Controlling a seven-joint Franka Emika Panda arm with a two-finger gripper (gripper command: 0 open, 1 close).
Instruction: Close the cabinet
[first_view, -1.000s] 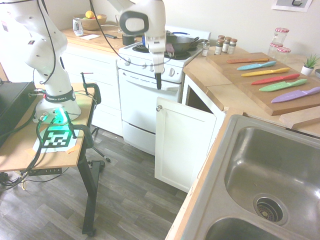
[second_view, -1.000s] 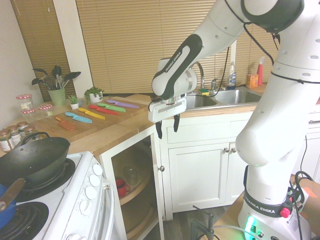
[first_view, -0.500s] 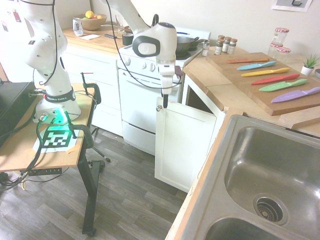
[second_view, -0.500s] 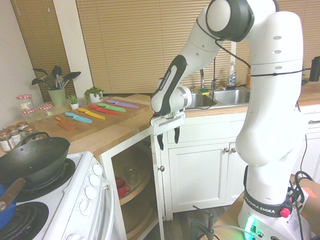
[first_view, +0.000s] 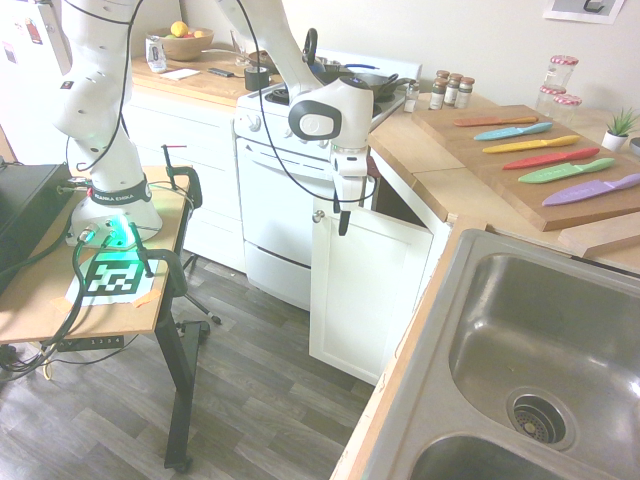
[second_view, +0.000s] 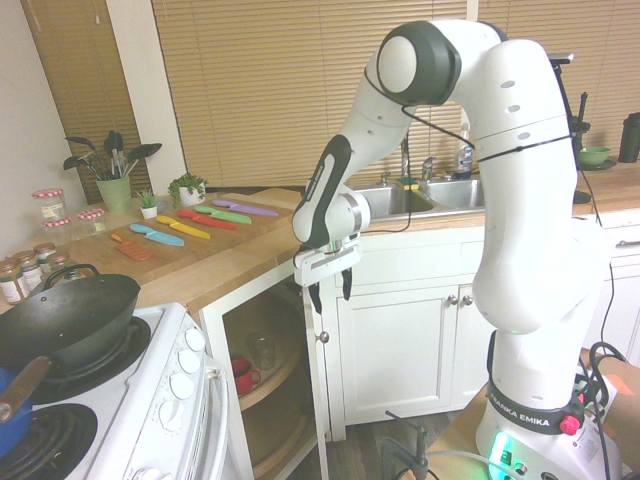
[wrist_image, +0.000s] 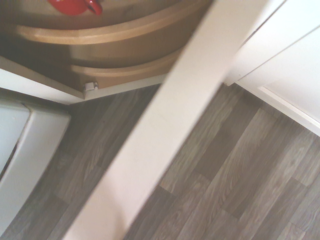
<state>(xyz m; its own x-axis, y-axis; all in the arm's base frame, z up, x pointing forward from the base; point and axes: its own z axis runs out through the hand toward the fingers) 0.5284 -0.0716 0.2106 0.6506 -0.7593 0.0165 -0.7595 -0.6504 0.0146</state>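
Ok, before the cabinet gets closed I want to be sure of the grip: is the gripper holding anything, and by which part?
Nothing is held; the gripper is open, above the cabinet door.

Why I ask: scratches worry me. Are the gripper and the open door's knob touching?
Apart: the second exterior view shows the gripper ending above the knob, a gap between.

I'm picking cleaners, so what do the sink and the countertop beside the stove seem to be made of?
Sink: probably brushed stainless steel, judging by its grey metallic sheen. Countertop: wood or wood-look, satin; its tan colour and faint grain suggest that.
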